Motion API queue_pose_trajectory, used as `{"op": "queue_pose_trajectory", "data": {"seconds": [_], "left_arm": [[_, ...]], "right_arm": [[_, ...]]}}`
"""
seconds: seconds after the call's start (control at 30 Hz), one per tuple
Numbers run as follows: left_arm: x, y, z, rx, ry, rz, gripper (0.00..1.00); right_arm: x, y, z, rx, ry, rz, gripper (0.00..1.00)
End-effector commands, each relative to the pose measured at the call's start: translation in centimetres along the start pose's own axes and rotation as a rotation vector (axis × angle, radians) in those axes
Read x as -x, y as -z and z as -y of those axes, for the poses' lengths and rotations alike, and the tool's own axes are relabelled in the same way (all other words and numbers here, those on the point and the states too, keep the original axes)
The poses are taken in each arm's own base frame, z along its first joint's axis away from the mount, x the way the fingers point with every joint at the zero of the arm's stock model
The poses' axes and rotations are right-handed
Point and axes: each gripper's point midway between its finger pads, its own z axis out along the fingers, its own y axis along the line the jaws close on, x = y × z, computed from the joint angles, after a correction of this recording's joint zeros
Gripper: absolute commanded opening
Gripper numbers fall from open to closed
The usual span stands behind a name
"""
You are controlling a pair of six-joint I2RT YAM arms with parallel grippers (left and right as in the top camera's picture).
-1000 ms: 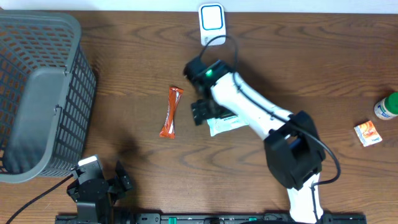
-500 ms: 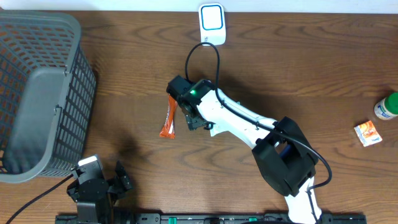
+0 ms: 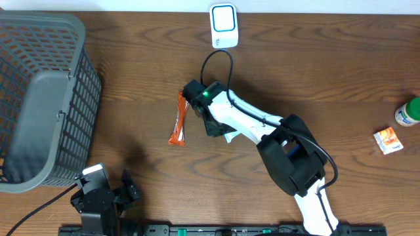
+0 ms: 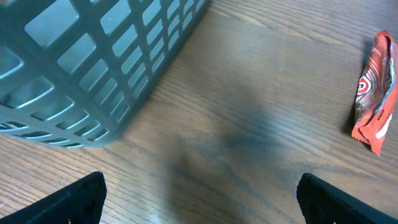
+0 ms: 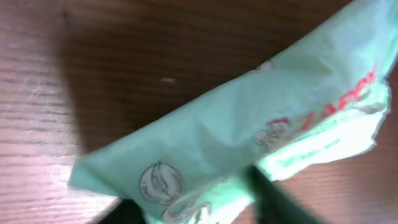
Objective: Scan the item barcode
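Observation:
A pale green packet [image 5: 236,118] lies on the wooden table and fills the right wrist view; only a corner of the packet [image 3: 230,136] shows from overhead, under the arm. My right gripper [image 5: 199,208] is down on the packet's near edge, its dark fingers [image 5: 273,196] pinched on the film. From above the right gripper [image 3: 211,123] sits just right of an orange-red snack bar [image 3: 180,118]. The white and blue scanner [image 3: 224,25] stands at the table's far edge. No barcode shows. My left gripper [image 4: 199,208] hangs open above bare wood near the front edge.
A grey mesh basket [image 3: 39,98] takes up the left side, and the basket wall [image 4: 93,56] is close in the left wrist view, with the snack bar [image 4: 375,93] at its right edge. A green-capped bottle [image 3: 410,111] and a small orange sachet [image 3: 388,140] lie far right.
My right arm swung left and down from over the packet to its left end, beside the snack bar, and its jaws closed in on the packet. The left arm has not moved.

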Motion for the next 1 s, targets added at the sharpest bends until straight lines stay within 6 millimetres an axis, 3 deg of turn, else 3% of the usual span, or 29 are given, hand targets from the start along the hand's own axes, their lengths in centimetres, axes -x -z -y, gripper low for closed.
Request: {"op": "queue_pose_trajectory", "data": {"seconds": [0.0, 0.03, 0.13, 0.23, 0.4, 0.53, 0.63, 0.83, 0.97], "left_arm": [[0.0, 0.0, -0.2, 0.009, 0.011, -0.001, 0.98], [0.0, 0.0, -0.2, 0.009, 0.011, -0.001, 0.98], [0.0, 0.0, -0.2, 0.009, 0.011, -0.001, 0.98], [0.0, 0.0, -0.2, 0.009, 0.011, -0.001, 0.98], [0.0, 0.0, -0.2, 0.009, 0.011, -0.001, 0.98], [0.0, 0.0, -0.2, 0.009, 0.011, -0.001, 0.98], [0.0, 0.0, -0.2, 0.009, 0.011, -0.001, 0.98], [0.0, 0.0, -0.2, 0.009, 0.011, -0.001, 0.98], [0.0, 0.0, -0.2, 0.009, 0.011, -0.001, 0.98]], "right_arm": [[-2.4, -4.1, 0.3, -0.022, 0.017, -0.136, 0.06], [-2.3, -3.7, 0.4, -0.024, 0.017, -0.132, 0.01], [-2.0, -1.7, 0.9, -0.007, 0.048, -0.12, 0.01], [-1.3, 2.0, 0.9, 0.086, 0.12, -0.093, 0.01], [-1.8, 11.3, -1.0, 0.553, 0.306, -0.039, 0.01], [-3.0, 15.2, 0.4, 0.789, 0.34, -0.057, 0.01], [-3.4, 16.9, 1.6, 0.96, 0.378, -0.061, 0.01], [-3.8, 18.4, 3.3, 1.214, 0.466, 0.007, 0.01], [-3.6, 17.8, 4.3, 1.258, 0.445, 0.026, 0.01]]}}
